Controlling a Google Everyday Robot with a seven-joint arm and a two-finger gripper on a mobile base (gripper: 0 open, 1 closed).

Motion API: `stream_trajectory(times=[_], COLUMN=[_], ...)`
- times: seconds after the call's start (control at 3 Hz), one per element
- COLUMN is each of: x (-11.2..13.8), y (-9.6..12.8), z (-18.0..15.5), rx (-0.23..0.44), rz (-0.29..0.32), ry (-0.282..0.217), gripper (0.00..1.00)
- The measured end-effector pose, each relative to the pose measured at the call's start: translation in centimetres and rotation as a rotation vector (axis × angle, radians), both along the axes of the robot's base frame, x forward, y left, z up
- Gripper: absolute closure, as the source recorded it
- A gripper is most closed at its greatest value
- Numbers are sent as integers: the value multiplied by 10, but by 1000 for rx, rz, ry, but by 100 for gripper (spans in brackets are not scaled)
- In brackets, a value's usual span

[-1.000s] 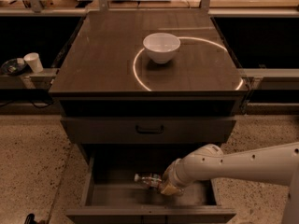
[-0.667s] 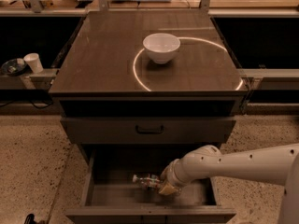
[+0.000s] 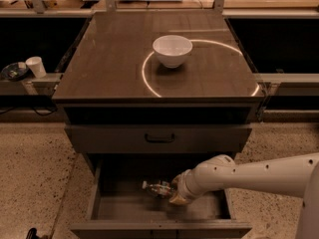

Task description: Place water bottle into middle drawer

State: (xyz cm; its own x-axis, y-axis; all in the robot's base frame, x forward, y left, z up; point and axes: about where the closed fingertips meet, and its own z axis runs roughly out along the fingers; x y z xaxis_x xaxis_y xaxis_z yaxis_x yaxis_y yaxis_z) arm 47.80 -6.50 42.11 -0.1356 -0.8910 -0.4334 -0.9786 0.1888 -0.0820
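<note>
- On a speckled tan floor (image 3: pixel 30 168), a dark cabinet (image 3: pixel 109 59) fills the middle of the view. Its flat brown top is crossed by a thin bright ring of light (image 3: pixel 144 76). Dark recesses and pale ledges run off to either side, and a lighter wooden surface lies behind.
- One white arm (image 3: pixel 259 176) comes in from the right edge and slopes down and left into the cabinet's open lower part.
- The middle drawer (image 3: pixel 129 208) is pulled out at the bottom of the view, with its plain grey tray floor bare on the left half.
- Above it, one closed drawer front (image 3: pixel 99 138) carries a dark bar handle (image 3: pixel 159 139). That makes two drawers in sight, one shut and one open.
- One white bowl (image 3: pixel 172 50) stands upright on the cabinet top, right of centre and inside the curve of the light ring.
- The gripper (image 3: pixel 172 192) sits over the middle of the open drawer, at the arm's end, opening at the right end of the bottle.
- One water bottle (image 3: pixel 157 187) lies roughly level inside the drawer's outline. It pokes out leftward from the gripper with its cap end away from the arm. Whether it touches the tray floor cannot be told.
- One small white paper cup (image 3: pixel 36 66) stands on the left ledge (image 3: pixel 45 83), well apart from the cabinet.
</note>
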Motion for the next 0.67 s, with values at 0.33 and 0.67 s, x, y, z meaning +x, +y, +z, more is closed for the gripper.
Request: stream_trajectory(times=[0.33, 0.67], x=[0, 0], y=[0, 0], z=[0, 0], rx=[0, 0], rz=[0, 0], ry=[0, 0], gripper=[4, 0])
